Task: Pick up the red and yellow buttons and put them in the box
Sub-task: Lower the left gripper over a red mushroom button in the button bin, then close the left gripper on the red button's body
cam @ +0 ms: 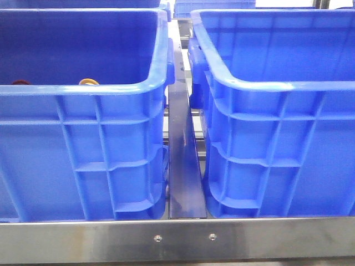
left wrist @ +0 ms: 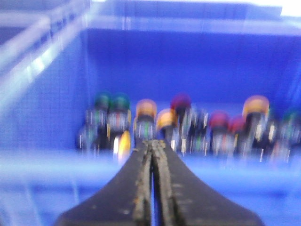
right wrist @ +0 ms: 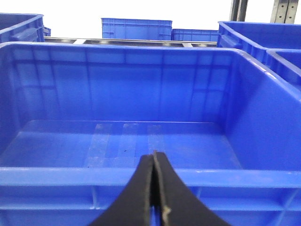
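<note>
**Both grippers closed and empty; buttons remained in left crate**

The front view showed two blue crates side by side on a steel-edged counter, a dark divider strip between them. Over the near rim of the left crate, at left of frame, only the tops of a red button and a yellow button were visible. Neither arm appeared in this view.

The left wrist view, heavily blurred, revealed a whole row of buttons inside that crate: green, yellow and red caps, standing upright. The left gripper had its jaws pressed together, holding nothing.

The right wrist view showed the box with a bare floor. The right gripper likewise had jaws pressed together, holding nothing.
</note>
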### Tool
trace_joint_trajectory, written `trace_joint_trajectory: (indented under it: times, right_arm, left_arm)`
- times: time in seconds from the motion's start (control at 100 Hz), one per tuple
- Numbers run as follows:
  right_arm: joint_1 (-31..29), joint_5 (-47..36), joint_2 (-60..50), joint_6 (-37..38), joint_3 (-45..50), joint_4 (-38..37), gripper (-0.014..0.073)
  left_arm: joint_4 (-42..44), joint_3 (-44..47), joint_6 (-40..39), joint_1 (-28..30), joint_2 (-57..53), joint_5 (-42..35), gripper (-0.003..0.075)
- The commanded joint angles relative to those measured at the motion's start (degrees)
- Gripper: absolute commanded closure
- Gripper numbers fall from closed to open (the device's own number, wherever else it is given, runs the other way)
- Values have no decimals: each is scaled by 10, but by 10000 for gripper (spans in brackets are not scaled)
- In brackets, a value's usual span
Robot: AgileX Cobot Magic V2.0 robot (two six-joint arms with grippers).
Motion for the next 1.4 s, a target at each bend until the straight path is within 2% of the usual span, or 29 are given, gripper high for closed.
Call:
trace_joint_trajectory:
  times: [0.0,0.17,0.34,0.62,0.71,0.88,0.95,1.0,1.39]
  right_arm:
    - [-2,-42,-13,0,3,-7,695]
    - [-2,-42,-13,0,3,-7,695]
    - [-2,-42,-13,0,3,-7,695]
    - [-2,-42,-13,0,3,-7,695]
    - [-2,-42,-13,0,3,-7,695]
    - [-2,-42,-13,0,3,-7,695]
    - [-2,-42,-13,0,3,-7,695]
    - [-2,-42,-13,0,3,-7,695]
    - [-2,-42,-13,0,3,-7,695]
  left_arm:
    - [-5,-44,-3,1,-17,-54,741]
    - [-5,-99,-3,1,4,14,741]
    - [18,-152,-2,1,71,98,741]
    - [23,-227,-2,1,238,142,727]
    - [23,-253,-2,1,293,150,636]
    - [10,-311,-2,1,403,165,290]
    - [-3,-341,-2,-3,442,182,201]
    - [-14,-365,-2,-10,470,201,181]
    - [-40,-586,-2,-92,719,378,187]
